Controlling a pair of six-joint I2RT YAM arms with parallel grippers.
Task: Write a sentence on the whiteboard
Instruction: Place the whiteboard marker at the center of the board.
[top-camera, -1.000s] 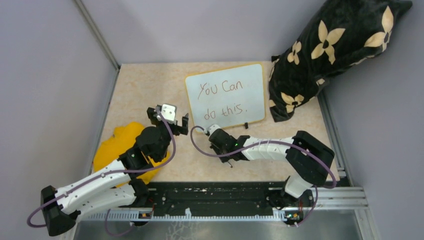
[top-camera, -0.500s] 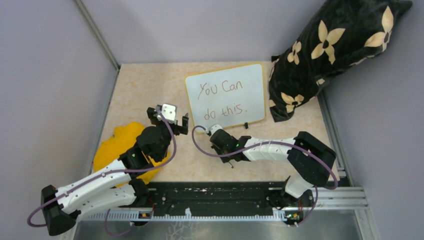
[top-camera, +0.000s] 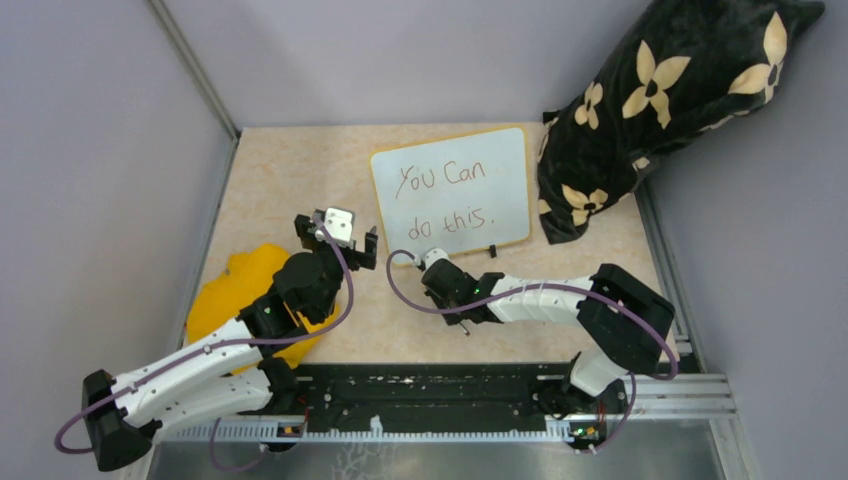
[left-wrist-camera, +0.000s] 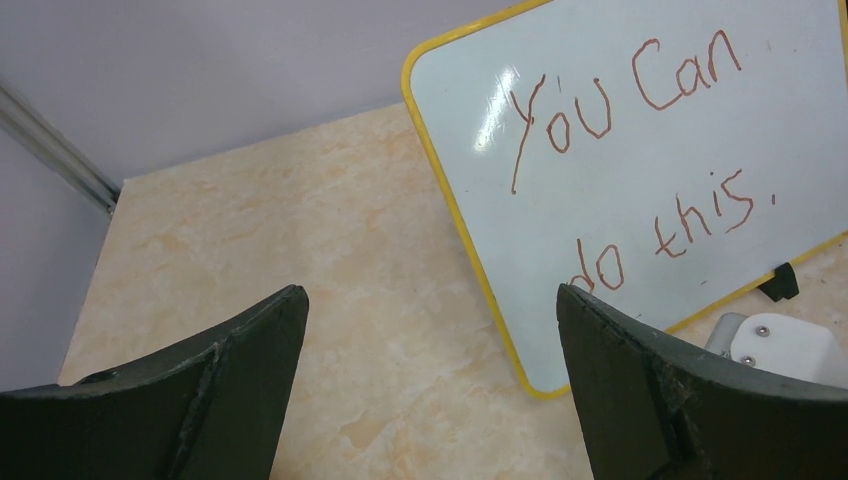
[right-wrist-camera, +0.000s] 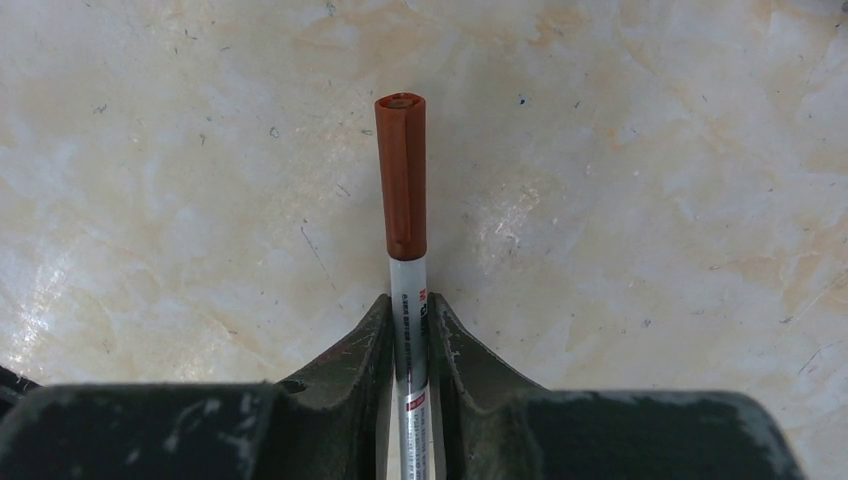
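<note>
While right gripper (right-wrist-camera: 408, 312) clamps a capped brown marker (right-wrist-camera: 401, 180), left gripper (left-wrist-camera: 428, 295) gapes empty, one finger (left-wrist-camera: 640, 400) covering whiteboard (left-wrist-camera: 620, 190)'s lower edge.

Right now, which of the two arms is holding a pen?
The right arm: its fingers pinch a brown-capped marker. The left arm's fingers are spread, empty.

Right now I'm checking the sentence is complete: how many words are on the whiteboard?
4. "You" and "Can" on the upper line of the whiteboard, "do" and "this." on the lower; none looks hidden.
</note>
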